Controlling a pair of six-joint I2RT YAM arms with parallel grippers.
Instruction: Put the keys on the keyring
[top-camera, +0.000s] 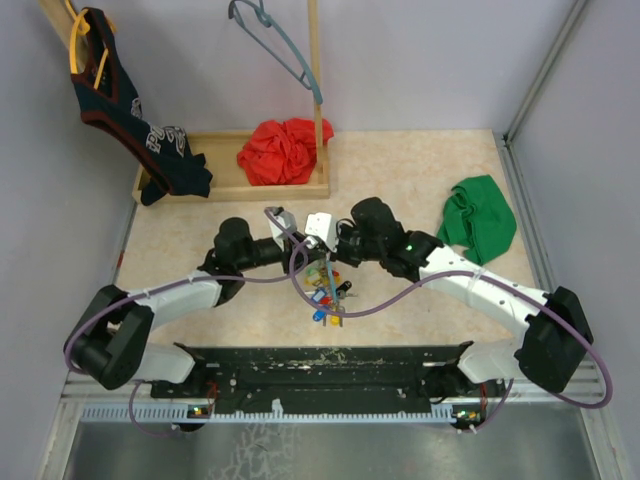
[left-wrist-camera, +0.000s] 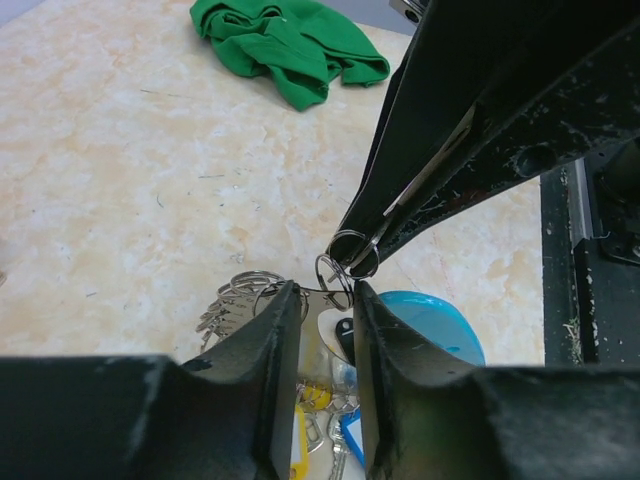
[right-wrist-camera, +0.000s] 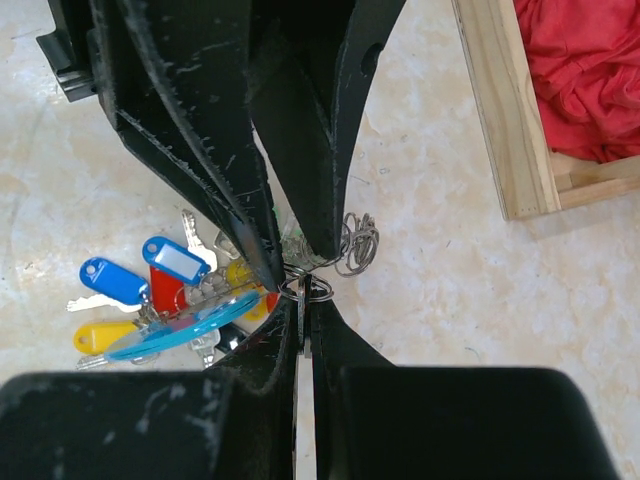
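Left wrist view has our left claw (left-wrist-camera: 326, 296) part-spread and, as far as we can judge, closing on a key (left-wrist-camera: 318, 325). Its split ring (left-wrist-camera: 335, 270) is raised so that our right claw (left-wrist-camera: 360, 262), pressed together on that ring, can steady it, probably for threading. The keyring (left-wrist-camera: 440, 320), blue section showing, hangs just below both claws, above the loose keys (right-wrist-camera: 160, 290).

Beige marbled table (top-camera: 420, 170), green cloth (top-camera: 478, 222), wooden tray (top-camera: 230, 191), heap of keys (top-camera: 328, 298)
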